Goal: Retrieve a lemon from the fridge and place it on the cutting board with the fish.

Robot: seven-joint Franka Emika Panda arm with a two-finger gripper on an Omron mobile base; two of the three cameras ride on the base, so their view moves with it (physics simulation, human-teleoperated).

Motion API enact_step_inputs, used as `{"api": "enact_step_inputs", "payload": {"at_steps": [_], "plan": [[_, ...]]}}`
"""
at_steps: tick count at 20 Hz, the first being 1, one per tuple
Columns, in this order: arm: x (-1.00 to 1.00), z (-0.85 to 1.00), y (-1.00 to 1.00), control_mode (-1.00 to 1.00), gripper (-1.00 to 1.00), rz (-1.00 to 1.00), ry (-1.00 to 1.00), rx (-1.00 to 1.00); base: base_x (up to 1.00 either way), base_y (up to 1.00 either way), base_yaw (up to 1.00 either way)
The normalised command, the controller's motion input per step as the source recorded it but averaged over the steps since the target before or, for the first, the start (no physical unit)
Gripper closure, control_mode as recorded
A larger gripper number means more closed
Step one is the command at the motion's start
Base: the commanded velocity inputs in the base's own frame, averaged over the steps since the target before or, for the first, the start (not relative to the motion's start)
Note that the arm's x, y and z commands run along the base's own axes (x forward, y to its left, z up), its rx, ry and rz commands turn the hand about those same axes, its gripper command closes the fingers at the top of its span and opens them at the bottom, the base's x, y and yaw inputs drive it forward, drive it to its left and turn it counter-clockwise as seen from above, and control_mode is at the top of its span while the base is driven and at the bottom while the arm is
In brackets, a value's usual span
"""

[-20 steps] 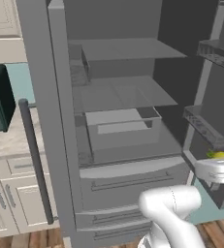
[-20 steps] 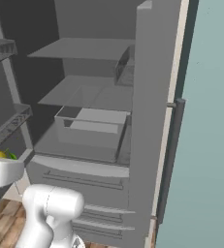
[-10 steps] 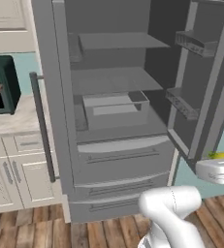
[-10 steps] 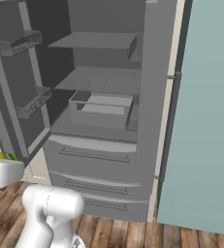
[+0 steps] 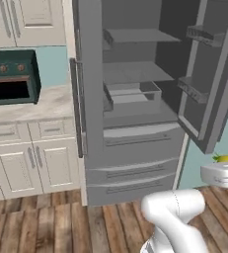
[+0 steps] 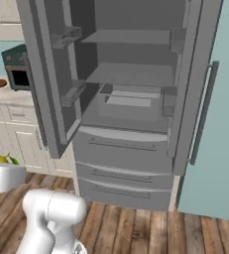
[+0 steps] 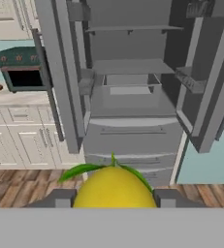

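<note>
Backing away, the base now shows more of the tall grey fridge (image 5: 135,113), doors open; the two-finger gripper (image 7: 114,199) clamps the small yellow lemon (image 7: 114,189).

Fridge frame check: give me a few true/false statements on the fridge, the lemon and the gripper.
1. The lemon sits between the gripper's fingers. True.
2. Both upper doors of the fridge are shut. False: both upper doors are swung open, exposing the shelves.
3. The lemon lies on a fridge shelf. False: it is held in the gripper, out in front of the fridge.
4. A teal oven-like appliance sits on the counter beside the fridge. True.
5. The lower drawers of the fridge are pulled out. False: they sit flush and closed.
</note>
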Motion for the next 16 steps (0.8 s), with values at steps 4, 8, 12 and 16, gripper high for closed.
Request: {"api": "enact_step_inputs", "payload": {"at_steps": [4, 8, 12, 16], "plan": [[0.00, 0.00, 0.00, 1.00, 1.00, 0.00, 0.00, 0.00, -0.56, 0.85, 0.00], [0.00, 0.00, 0.00, 1.00, 1.00, 0.00, 0.00, 0.00, -0.40, 0.99, 0.00], [0.00, 0.00, 0.00, 1.00, 1.00, 0.00, 0.00, 0.00, -0.24, 1.00, 0.00], [0.00, 0.00, 0.00, 1.00, 1.00, 0.00, 0.00, 0.00, -0.14, 1.00, 0.00]]}}
